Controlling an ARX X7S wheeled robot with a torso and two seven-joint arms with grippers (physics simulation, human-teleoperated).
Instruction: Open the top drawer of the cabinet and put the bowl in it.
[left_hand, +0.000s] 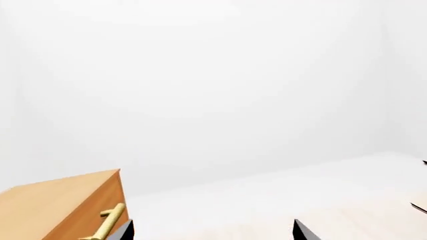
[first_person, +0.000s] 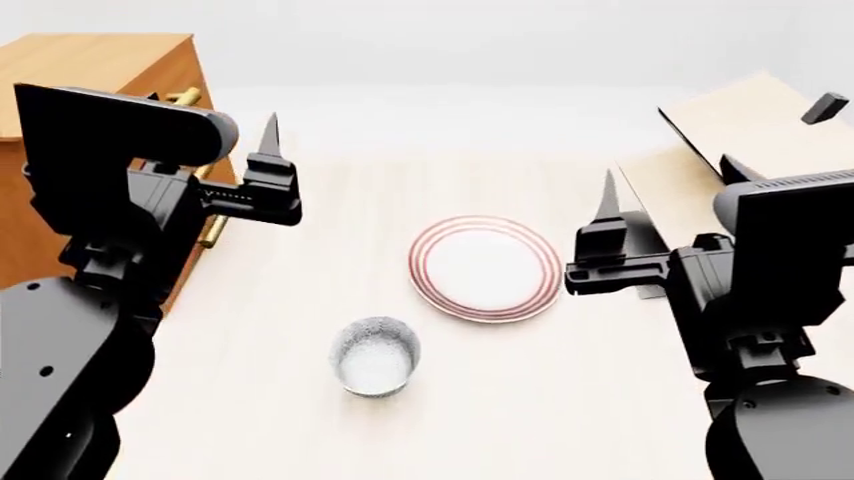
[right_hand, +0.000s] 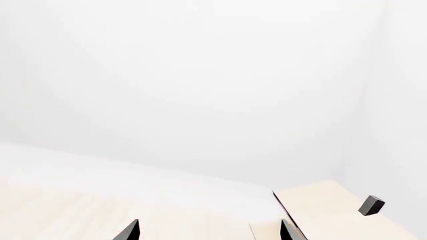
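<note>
Pale wooden tabletop (first_person: 307, 400): small speckled blue-grey bowl (first_person: 375, 355) — likely light, rigid, breakable; grip its rim. Orange-brown wooden cabinet (first_person: 94, 70) shut. Left gripper (first_person: 270, 165) and right gripper (first_person: 607, 225) both spread, empty.

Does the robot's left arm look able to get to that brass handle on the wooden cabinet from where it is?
Probably yes. The left gripper hangs open well short of the cabinet, and nothing stands between them. The bowl and plate sit off to the side.

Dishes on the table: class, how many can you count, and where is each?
2. The bowl sits nearest the robot, centre-left; the plate lies just beyond it, to its right. Nothing else shows, though the arms hide some table.
</note>
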